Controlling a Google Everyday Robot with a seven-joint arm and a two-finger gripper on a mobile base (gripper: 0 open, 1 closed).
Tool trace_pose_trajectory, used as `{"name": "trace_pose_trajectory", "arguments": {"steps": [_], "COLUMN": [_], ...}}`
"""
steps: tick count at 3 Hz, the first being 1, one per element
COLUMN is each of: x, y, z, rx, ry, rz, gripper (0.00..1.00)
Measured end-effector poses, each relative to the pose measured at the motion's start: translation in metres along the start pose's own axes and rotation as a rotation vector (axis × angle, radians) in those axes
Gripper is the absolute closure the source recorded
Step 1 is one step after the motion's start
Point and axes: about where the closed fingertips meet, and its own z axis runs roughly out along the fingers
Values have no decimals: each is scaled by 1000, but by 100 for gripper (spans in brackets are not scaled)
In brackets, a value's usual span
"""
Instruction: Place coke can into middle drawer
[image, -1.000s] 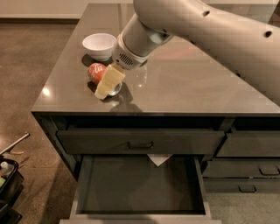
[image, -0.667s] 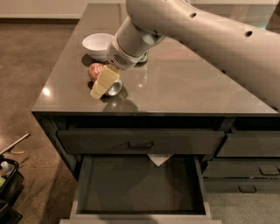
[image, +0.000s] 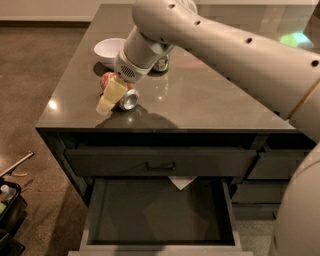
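Observation:
The coke can (image: 125, 98), red with a silver end, lies on its side near the front left of the dark counter (image: 200, 100). My gripper (image: 112, 95) reaches down from the right and sits right over the can, covering its middle; the can's red part shows behind it. The middle drawer (image: 160, 246) is pulled open below the counter front, with a dark flat interior that holds nothing but a white paper corner (image: 180, 182) at its back.
A white bowl (image: 108, 49) stands behind the can, and a green-and-silver can (image: 161, 64) is partly hidden behind my arm. A shut drawer front with a bar handle (image: 160, 165) is above the open drawer. Narrower drawers (image: 272, 167) are to the right. Clutter lies on the floor at left (image: 7, 200).
My gripper has shifted a little to the left across the coke can. The can has stayed about where it was on the counter.

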Motion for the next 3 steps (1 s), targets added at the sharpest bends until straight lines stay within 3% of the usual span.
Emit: {"name": "trace_pose_trajectory", "arguments": {"steps": [3], "x": [0], "y": [0], "z": [1], "rx": [-1], "ry": [0], "rz": [0], "gripper": [66]}}
